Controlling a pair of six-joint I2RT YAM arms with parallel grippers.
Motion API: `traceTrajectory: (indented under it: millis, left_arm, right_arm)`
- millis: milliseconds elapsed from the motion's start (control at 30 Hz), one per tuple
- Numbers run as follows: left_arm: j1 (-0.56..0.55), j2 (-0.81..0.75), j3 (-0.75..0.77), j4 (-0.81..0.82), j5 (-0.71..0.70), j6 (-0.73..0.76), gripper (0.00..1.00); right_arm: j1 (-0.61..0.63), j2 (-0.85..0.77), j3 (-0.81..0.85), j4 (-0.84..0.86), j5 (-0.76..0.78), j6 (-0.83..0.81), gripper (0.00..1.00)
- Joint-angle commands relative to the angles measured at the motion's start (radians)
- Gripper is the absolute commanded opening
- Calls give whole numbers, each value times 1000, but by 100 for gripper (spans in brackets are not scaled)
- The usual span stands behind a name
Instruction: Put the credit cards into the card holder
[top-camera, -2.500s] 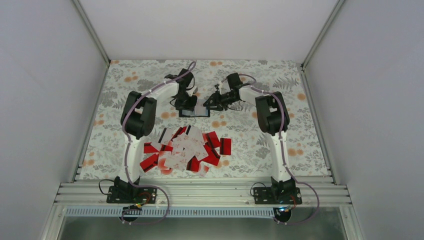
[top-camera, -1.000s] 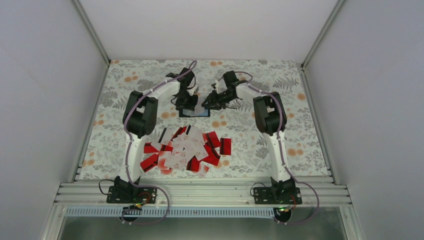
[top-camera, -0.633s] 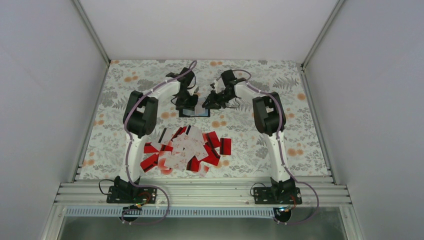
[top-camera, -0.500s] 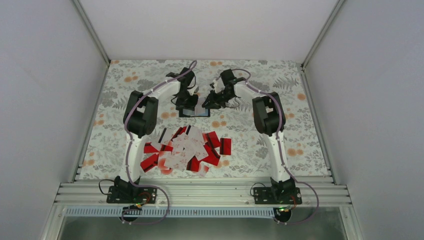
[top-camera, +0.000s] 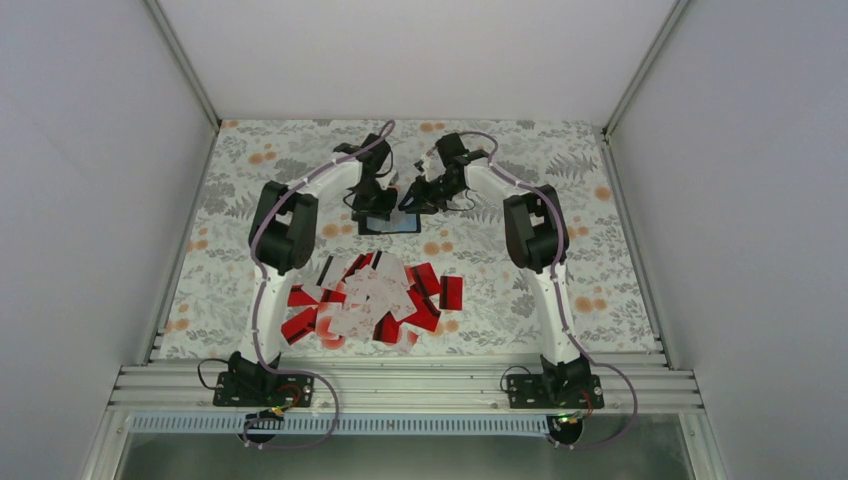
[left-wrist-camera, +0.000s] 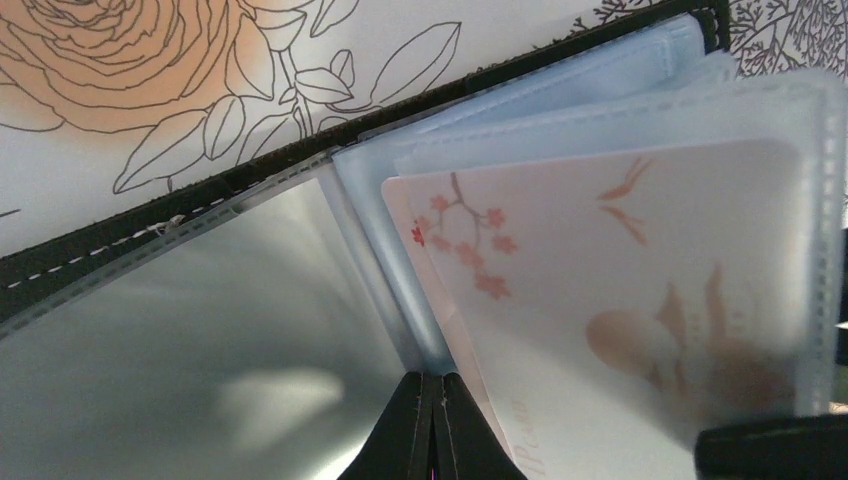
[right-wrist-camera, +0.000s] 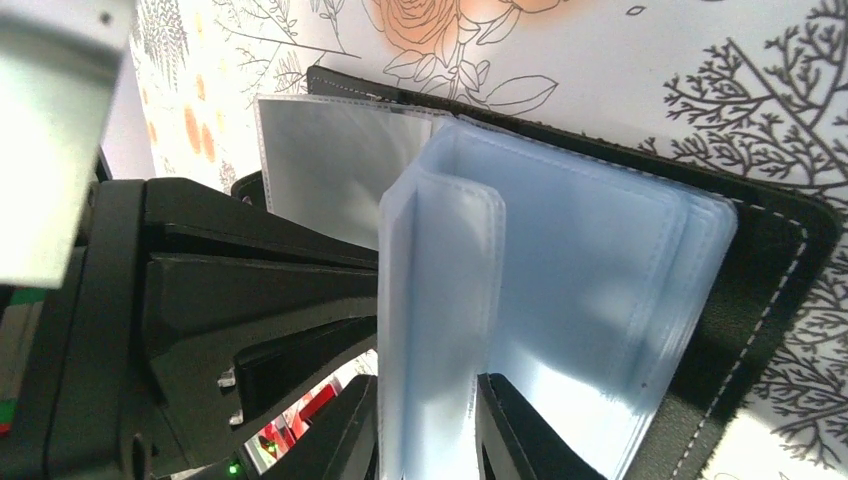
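Card holder (top-camera: 395, 227) open, far ctr of table (top-camera: 600, 270). R gripper (right-wrist-camera: 425, 415) jaws narrow, around a clear sleeve (right-wrist-camera: 440, 290) upright; L gripper (left-wrist-camera: 433, 400) jaws together at holder's fold. Blossom-print card (left-wrist-camera: 620, 300) in sleeve, text unreadable; credit cards (top-camera: 370, 298) piled nearer

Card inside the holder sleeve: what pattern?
Card: white, pink blossom branch and birds; left wrist view shows it best.

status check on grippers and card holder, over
Left gripper shut at the sleeve fold. Right gripper part open around card holder sleeves, held upright. One pale card sleeved; credit cards piled loose nearby. No obstruction seen.
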Motion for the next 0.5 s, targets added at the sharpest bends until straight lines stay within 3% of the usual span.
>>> traceTrajectory:
  millis: [0,167,467]
  left_arm:
    - [-19,49,27,8,0,-18,2]
    - [-13,21,34,-12,-18,-32,5]
    - [17,-55,16,-50,-53,-58,18]
  right_arm:
    - [17,-19,19,1,-31,-6,25]
    - [17,-4,39,13,-54,5,26]
    - [28,26,81,35,-107,24,29]
